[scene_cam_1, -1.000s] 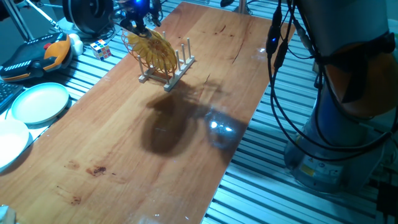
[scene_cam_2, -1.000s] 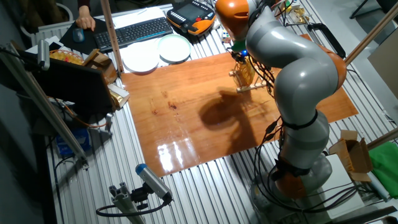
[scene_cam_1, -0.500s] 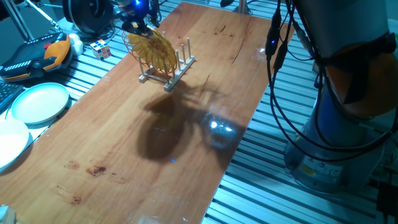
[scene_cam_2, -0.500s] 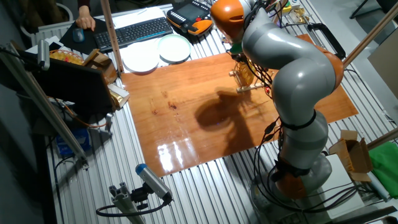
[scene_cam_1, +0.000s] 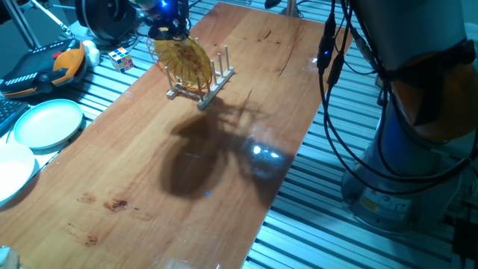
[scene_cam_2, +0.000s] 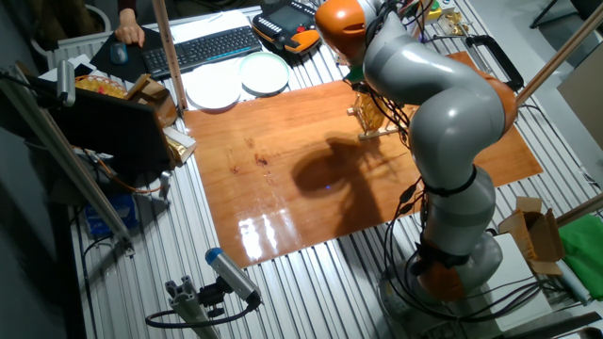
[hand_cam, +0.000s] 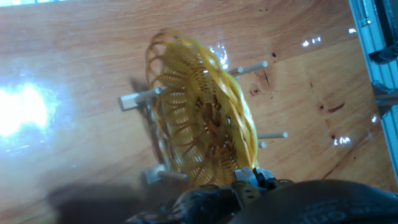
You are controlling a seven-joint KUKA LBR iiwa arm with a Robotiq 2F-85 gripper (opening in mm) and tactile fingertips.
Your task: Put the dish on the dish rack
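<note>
The golden-yellow woven dish (scene_cam_1: 184, 63) stands on edge between the pegs of the small wooden dish rack (scene_cam_1: 218, 78) at the far end of the wooden table. My gripper (scene_cam_1: 166, 31) is at the dish's top rim and looks shut on it. In the hand view the dish (hand_cam: 199, 124) fills the middle, its rim runs down to my gripper (hand_cam: 249, 180), and the rack's rail and pegs (hand_cam: 134, 99) show through the lattice. In the other fixed view the arm hides the gripper, and the dish (scene_cam_2: 370, 108) and rack (scene_cam_2: 379, 133) show partly.
A pale green plate (scene_cam_1: 48, 123) and a white plate (scene_cam_1: 7, 172) lie on the slatted bench left of the table. A Rubik's cube (scene_cam_1: 122, 59) and an orange-black pendant (scene_cam_1: 41, 67) sit near the rack. A keyboard (scene_cam_2: 203, 47) lies beyond the plates. Cables hang at the right.
The arm has shifted slightly left and the dish stands much as before in the rack. The shadow on the table has moved left.
</note>
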